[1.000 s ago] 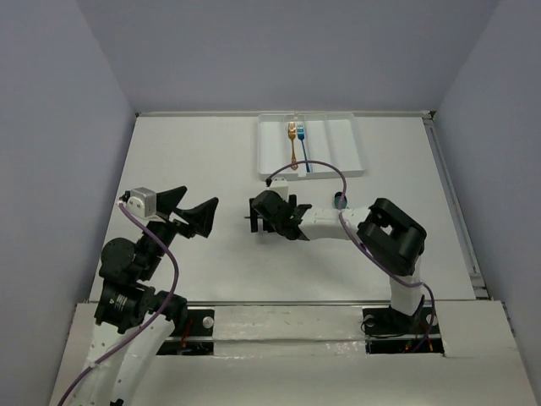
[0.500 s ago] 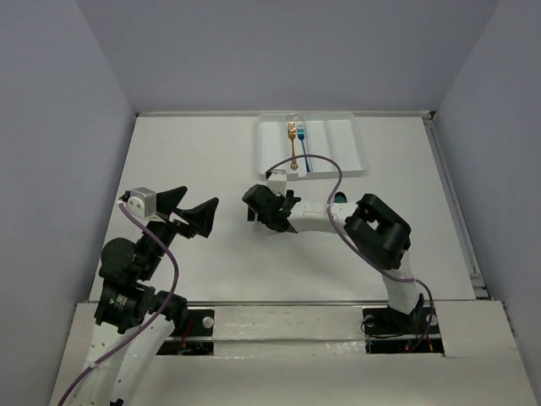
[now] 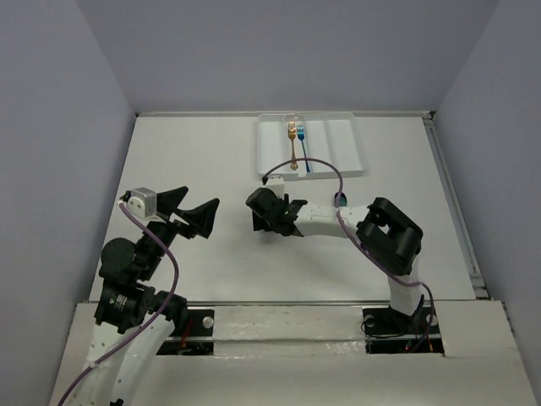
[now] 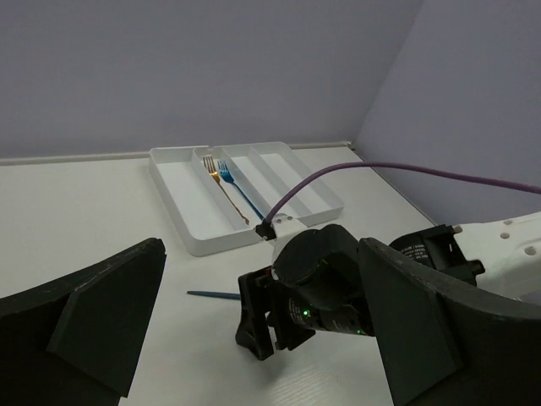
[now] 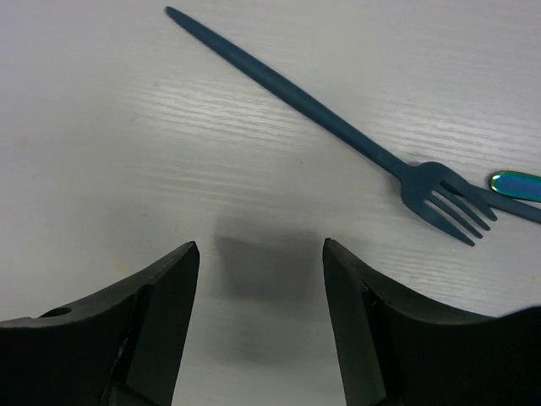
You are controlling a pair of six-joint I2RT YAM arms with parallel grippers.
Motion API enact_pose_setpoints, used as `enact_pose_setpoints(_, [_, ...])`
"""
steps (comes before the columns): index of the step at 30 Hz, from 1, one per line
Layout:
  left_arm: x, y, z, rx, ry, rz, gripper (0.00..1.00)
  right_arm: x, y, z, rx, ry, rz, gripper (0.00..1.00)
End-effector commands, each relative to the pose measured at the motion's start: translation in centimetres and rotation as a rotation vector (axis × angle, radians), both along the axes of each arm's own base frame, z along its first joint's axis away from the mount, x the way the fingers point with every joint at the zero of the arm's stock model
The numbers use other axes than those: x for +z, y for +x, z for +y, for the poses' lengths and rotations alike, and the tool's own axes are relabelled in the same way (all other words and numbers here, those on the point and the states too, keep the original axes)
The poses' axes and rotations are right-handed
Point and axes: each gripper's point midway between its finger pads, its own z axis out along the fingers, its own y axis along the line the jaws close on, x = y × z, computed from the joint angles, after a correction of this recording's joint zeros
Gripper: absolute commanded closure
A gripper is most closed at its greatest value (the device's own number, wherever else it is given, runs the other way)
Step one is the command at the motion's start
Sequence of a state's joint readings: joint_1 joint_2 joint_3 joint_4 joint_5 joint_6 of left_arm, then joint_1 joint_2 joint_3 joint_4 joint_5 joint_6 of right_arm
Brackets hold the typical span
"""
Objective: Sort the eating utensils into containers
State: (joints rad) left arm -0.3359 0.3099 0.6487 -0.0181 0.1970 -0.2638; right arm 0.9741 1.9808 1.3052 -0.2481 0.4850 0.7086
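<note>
The right fingers (image 5: pixel 152 313) stand open at the frame's bottom, with one dark teal fork (image 5: pixel 321 110) on the table (image 5: pixel 101 169) just above them. Its long axis runs from upper left to tines at right. The left fingers (image 4: pixel 101 313), also open, are farther off. One gold fork (image 3: pixel 292 148) and one blue fork (image 3: pixel 305 152) lie in the tray (image 3: pixel 342 144), and one shiny teal tip (image 5: pixel 516 184) shows at the right edge.

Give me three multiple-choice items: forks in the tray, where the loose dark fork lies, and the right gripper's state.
1. Forks in the tray: A none; B two; C four.
2. The dark teal fork lies: A in the tray; B on the table ahead of the right gripper; C held by that gripper.
3. The right gripper is: A shut on a fork; B shut, empty; C open, empty.
B: a gold fork and a blue fork lie there. B: it rests on bare table. C: its fingers stand apart, nothing between.
</note>
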Motion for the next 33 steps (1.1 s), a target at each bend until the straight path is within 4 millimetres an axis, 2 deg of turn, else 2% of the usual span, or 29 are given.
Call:
enact_pose_setpoints(1, [2.6, -0.6, 0.0, -0.012, -0.028, -0.08, 0.01, 5.1, 0.5, 2.1, 0.128, 0.052, -0.064, 0.41])
enact_pose_setpoints(2, [2.6, -0.5, 0.0, -0.01, -0.027, -0.081, 0.01, 5.0, 1.1, 2.2, 0.132, 0.042, -0.07, 0.44])
enact_pose_setpoints(3, [2.5, -0.5, 0.0, -0.009, -0.028, -0.077, 0.01, 5.9, 2.1, 2.7, 0.135, 0.054, -0.093, 0.54])
enact_pose_setpoints(4, [2.5, -0.5, 0.1, -0.007, -0.027, -0.078, 0.01, 5.4, 2.3, 3.2, 0.164, 0.035, -0.096, 0.69])
enact_pose_setpoints(5, [2.5, -0.5, 0.1, -0.006, -0.027, -0.078, 0.01, 6.1, 3.2, 3.2, 0.163, 0.051, -0.106, 0.83])
enact_pose_setpoints(6, [2.5, -0.4, 0.1, -0.006, -0.025, -0.077, 0.01, 5.3, 3.7, 3.3, 0.166, 0.043, -0.094, 1.0])
enact_pose_setpoints(8, [2.5, -0.4, 0.1, -0.004, -0.024, -0.078, 0.01, 6.0, 4.9, 3.8, 0.182, 0.049, -0.119, 1.0])
enact_pose_setpoints(9, [2.5, -0.5, 0.1, -0.004, -0.026, -0.077, 0.01, 6.0, 6.1, 3.7, 0.176, 0.055, -0.121, 1.0])
enact_pose_setpoints(10, [2.5, -0.5, 0.1, -0.004, -0.024, -0.078, 0.01, 6.0, 6.3, 4.1, 0.191, 0.052, -0.121, 1.0])
enact_pose_setpoints(12, [2.6, -0.5, 0.2, -0.003, -0.027, -0.08, 0.01, 5.8, 7.2, 4.0, 0.191, 0.043, -0.124, 1.0])
enact_pose_setpoints(14, [2.5, -0.5, 0.1, -0.005, -0.025, -0.079, 0.01, 4.7, 8.5, 3.5, 0.191, 0.021, -0.108, 1.0])
enact_pose_setpoints(15, [2.5, -0.5, 0.1, -0.004, -0.026, -0.078, 0.01, 5.4, 9.1, 4.2, 0.197, 0.03, -0.121, 1.0])
enact_pose_setpoints(16, [2.5, -0.5, 0.1, -0.004, -0.025, -0.079, 0.01, 4.5, 9.5, 4.0, 0.195, 0.013, -0.108, 1.0])
enact_pose_setpoints(18, [2.5, -0.4, 0.1, -0.004, -0.024, -0.078, 0.01, 4.6, 9.9, 4.6, 0.212, 0.01, -0.108, 1.0])
enact_pose_setpoints(19, [2.5, -0.4, 0.1, -0.003, -0.026, -0.077, 0.01, 3.8, 10.0, 4.7, 0.219, -0.002, -0.098, 1.0])
enact_pose_setpoints(22, [2.4, -0.4, 0.1, -0.003, -0.025, -0.074, 0.01, 3.3, 10.2, 5.4, 0.233, 0.005, -0.094, 1.0])
enact_pose_setpoints(23, [2.5, -0.4, 0.1, -0.004, -0.024, -0.076, 0.01, 2.3, 10.3, 5.5, 0.237, -0.005, -0.081, 1.0])
enact_pose_setpoints(27, [2.4, -0.3, 0.1, -0.003, -0.021, -0.072, 0.01, 0.8, 10.1, 5.8, 0.25, -0.014, -0.047, 1.0])
enact_pose_setpoints(30, [2.4, -0.3, 0.1, -0.002, -0.023, -0.073, 0.01, 0.5, 9.3, 6.0, 0.266, 0.017, -0.028, 1.0])
enact_pose_setpoints(33, [2.4, -0.3, 0.1, -0.003, -0.022, -0.074, 0.01, -0.5, 7.2, 5.9, 0.29, 0.007, -0.001, 1.0])
